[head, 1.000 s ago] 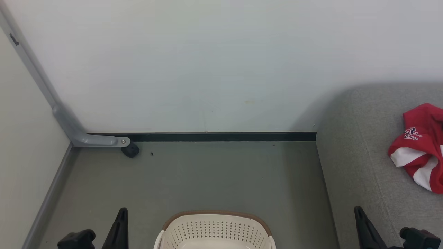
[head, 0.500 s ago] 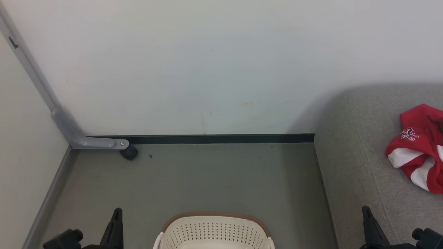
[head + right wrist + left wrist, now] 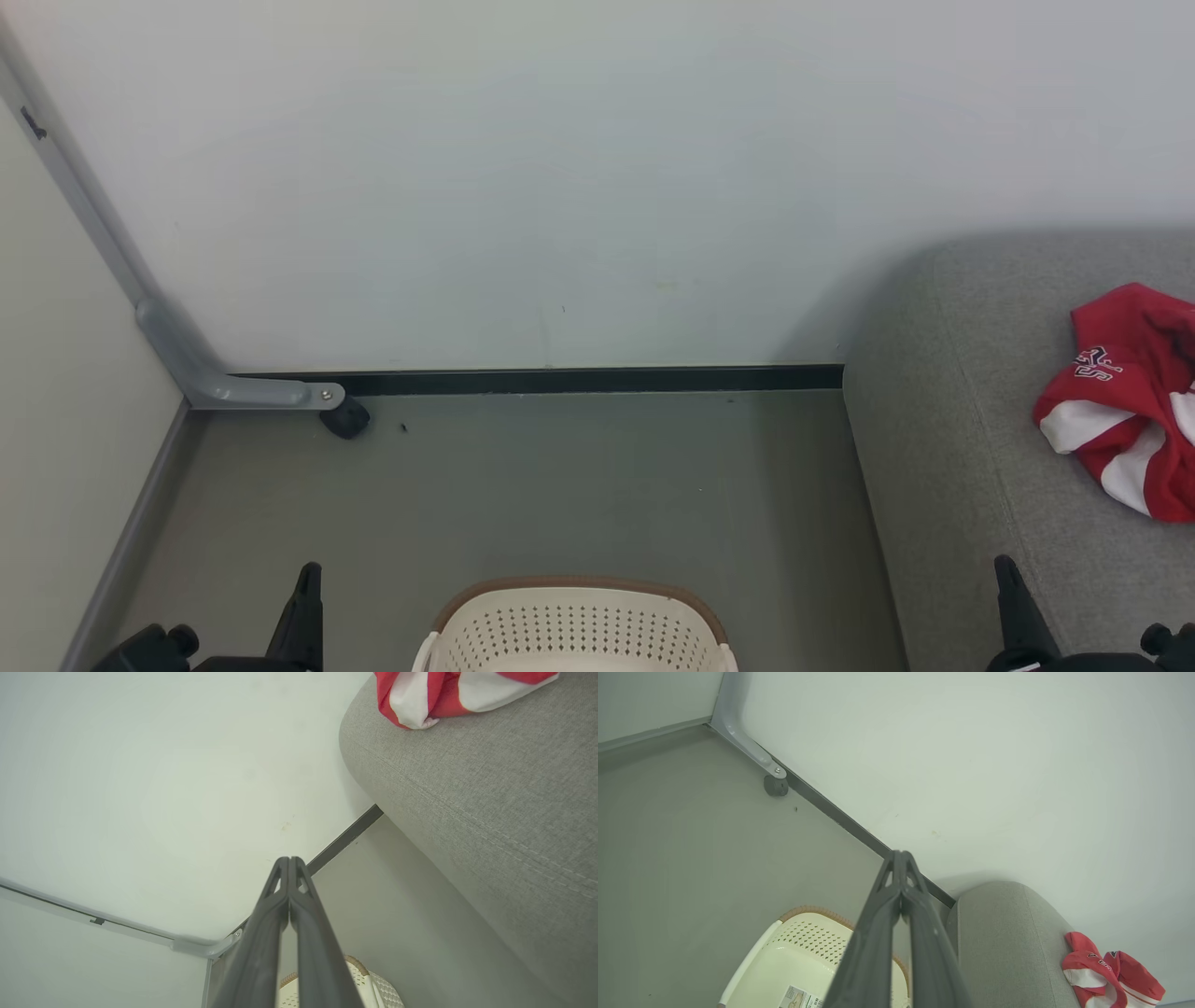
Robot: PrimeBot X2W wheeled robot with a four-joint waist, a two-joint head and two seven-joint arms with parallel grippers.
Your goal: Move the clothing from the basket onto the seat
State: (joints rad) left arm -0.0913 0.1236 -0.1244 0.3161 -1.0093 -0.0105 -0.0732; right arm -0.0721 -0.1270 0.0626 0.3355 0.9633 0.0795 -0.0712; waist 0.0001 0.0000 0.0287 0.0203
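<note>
1. L pincer (image 3: 308, 583): clenched, empty, left of basket (image 3: 579, 625).
2. Basket: on floor, centre; no clothing seen in the visible part. Rec: check the interior fully before any reach.
3. Seat (image 3: 943, 420): red clothing (image 3: 1120, 411) lies on it.
4. R pincer (image 3: 1008, 574): clenched, empty, at seat edge.

Clothing (image 3: 1125, 411) heaped on the seat (image 3: 943, 448), basket (image 3: 574, 630) beside it
The clothing, red with white panels and dark lettering, lay crumpled on the far right of the grey fabric seat, back from its rounded corner. The cream, perforated, brown-rimmed basket stood upright on the floor (image 3: 560, 495), near and left of the seat.
</note>
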